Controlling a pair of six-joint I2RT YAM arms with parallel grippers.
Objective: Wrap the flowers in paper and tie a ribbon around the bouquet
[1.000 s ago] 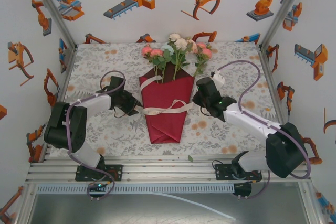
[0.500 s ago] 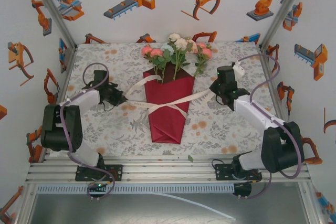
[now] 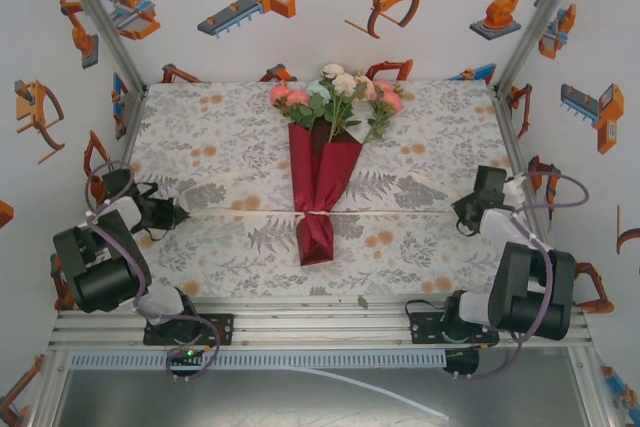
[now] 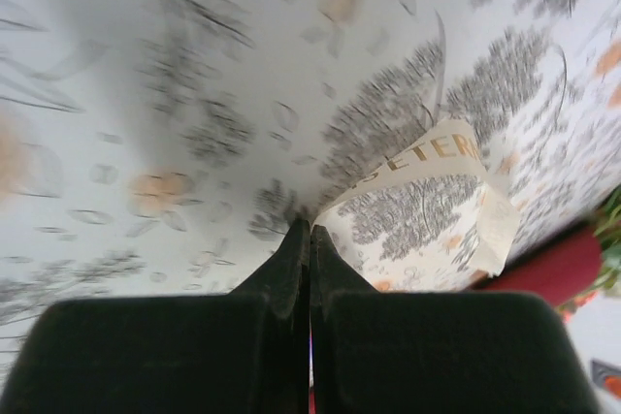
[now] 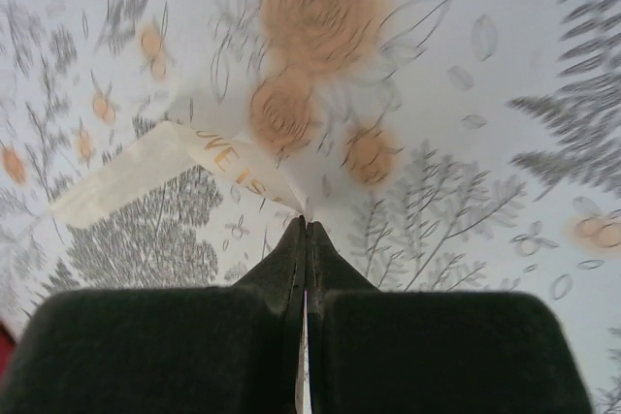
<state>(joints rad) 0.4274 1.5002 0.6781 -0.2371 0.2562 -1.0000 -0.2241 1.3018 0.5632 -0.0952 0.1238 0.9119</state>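
Ribbon [image 3: 400, 213] stretched taut across the bouquet [image 3: 322, 182], held at both ends.
The left claw [image 3: 183, 214] sits near the table's left edge and the right claw [image 3: 460, 216] near its right edge, each pinched tight on the ribbon. Open tablecloth [image 3: 220, 147] lies either side of the mid-table bouquet. The paper [image 3: 318, 172] cone holds the flowers [image 3: 340, 92], blooms out the far end.

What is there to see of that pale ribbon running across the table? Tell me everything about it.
The ribbon is a narrow cream-white strip, satiny, with gold-orange lettering printed on it. It runs in one taut, straight line from side to side, cinched around the lower part of the crimson bouquet, which narrows there. Each end is pinched in a shut gripper, one in the left gripper and the other in the right gripper. Near both grippers it twists and folds.
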